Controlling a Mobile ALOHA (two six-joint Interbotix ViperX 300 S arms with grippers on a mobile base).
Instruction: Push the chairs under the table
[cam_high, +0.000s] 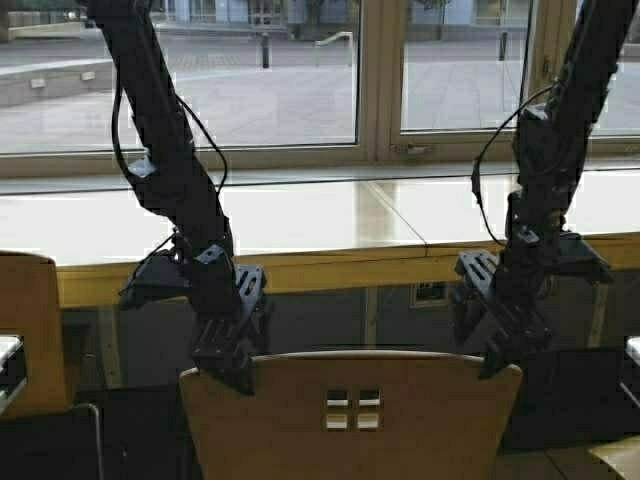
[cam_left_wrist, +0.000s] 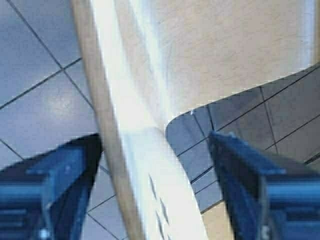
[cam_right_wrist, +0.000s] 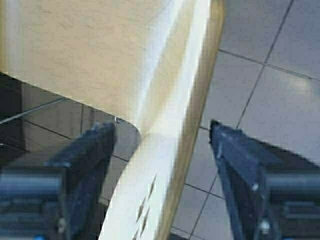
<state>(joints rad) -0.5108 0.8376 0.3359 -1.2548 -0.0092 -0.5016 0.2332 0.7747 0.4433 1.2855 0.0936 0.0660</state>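
High view showed the middle chair centred low in frame, its curved backrest top edge facing the worktop, seat side pointing toward that long pale counter with the thick yellow-tan front edge. Dark open gap lay between backrest and the worktop edge, with room under the counter ahead of the chair. Left claw sat at the backrest's left top corner, right claw at the right top corner. Left wrist view: left claw was open, fingers spread either side of the backrest edge, no clear contact on the pads. Right wrist view: right claw likewise open, fingers straddling the backrest edge with gaps both sides. Tiled floor visible beneath. A second chair stood at far left, close to the worktop edge. Window ran behind the counter. No containers in view.
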